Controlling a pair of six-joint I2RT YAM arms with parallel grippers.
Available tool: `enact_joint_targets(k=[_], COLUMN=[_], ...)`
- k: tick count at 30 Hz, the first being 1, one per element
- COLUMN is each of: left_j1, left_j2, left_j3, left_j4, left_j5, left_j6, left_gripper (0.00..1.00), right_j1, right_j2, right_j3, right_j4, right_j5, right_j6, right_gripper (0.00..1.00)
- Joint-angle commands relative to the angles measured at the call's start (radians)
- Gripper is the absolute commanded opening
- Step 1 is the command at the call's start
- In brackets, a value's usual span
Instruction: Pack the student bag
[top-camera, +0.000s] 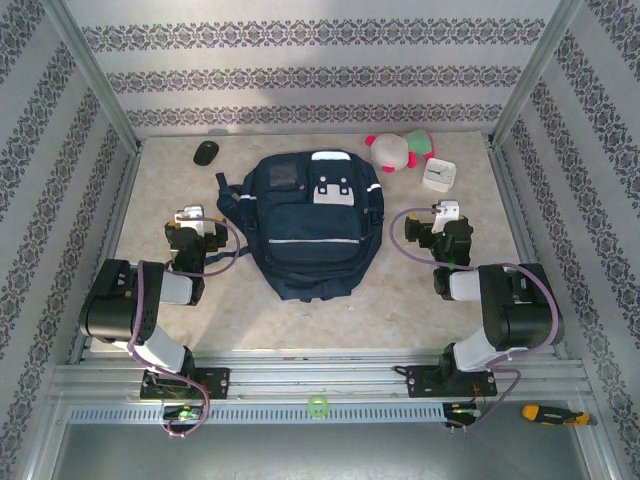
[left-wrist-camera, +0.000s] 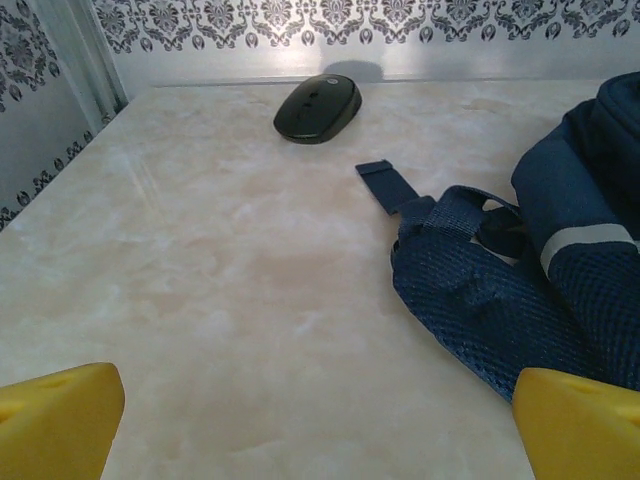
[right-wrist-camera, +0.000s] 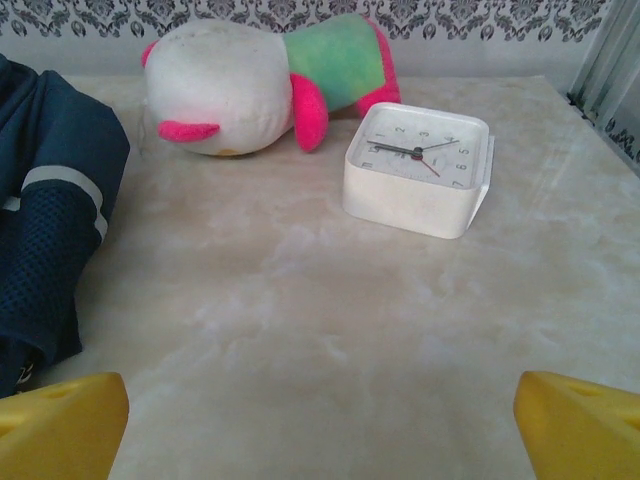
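The student bag (top-camera: 308, 222), dark navy with white stripes and white buckle patches, lies flat in the middle of the table; its mesh strap and side (left-wrist-camera: 520, 300) and its edge (right-wrist-camera: 50, 230) reach into both wrist views. A black computer mouse (top-camera: 206, 152) (left-wrist-camera: 318, 108) rests at the back left. At the back right lie a white, pink and green plush toy (top-camera: 400, 150) (right-wrist-camera: 260, 85) and a white square clock (top-camera: 439, 175) (right-wrist-camera: 418, 168). My left gripper (top-camera: 190, 216) (left-wrist-camera: 320, 420) stands open left of the bag, nothing between its yellow fingers. My right gripper (top-camera: 447, 212) (right-wrist-camera: 320, 420) stands open right of the bag, likewise empty.
The marble-patterned table (top-camera: 400, 300) is walled in by patterned panels on the left, back and right. A metal rail (top-camera: 320, 380) runs along the near edge, with an orange-handled screwdriver (top-camera: 548, 413) and a green ring (top-camera: 318, 406) below it.
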Motion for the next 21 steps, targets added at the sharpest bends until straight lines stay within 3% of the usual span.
enact_joint_targets(k=[1,21], left_j1=[0.004,0.013], left_j2=[0.003,0.002], left_j3=[0.012,0.019], left_j4=[-0.033,-0.047], left_j5=[0.034,0.088], left_j6=[-0.013,-0.009], left_gripper=[0.99,0.99], right_j1=[-0.008,-0.008], right_j2=[-0.014,-0.011], right_j3=[0.006,0.006], right_j4=[0.012,0.01], right_j5=[-0.011,-0.011], right_j6=[0.023,0.022], right_gripper=[0.98,0.98])
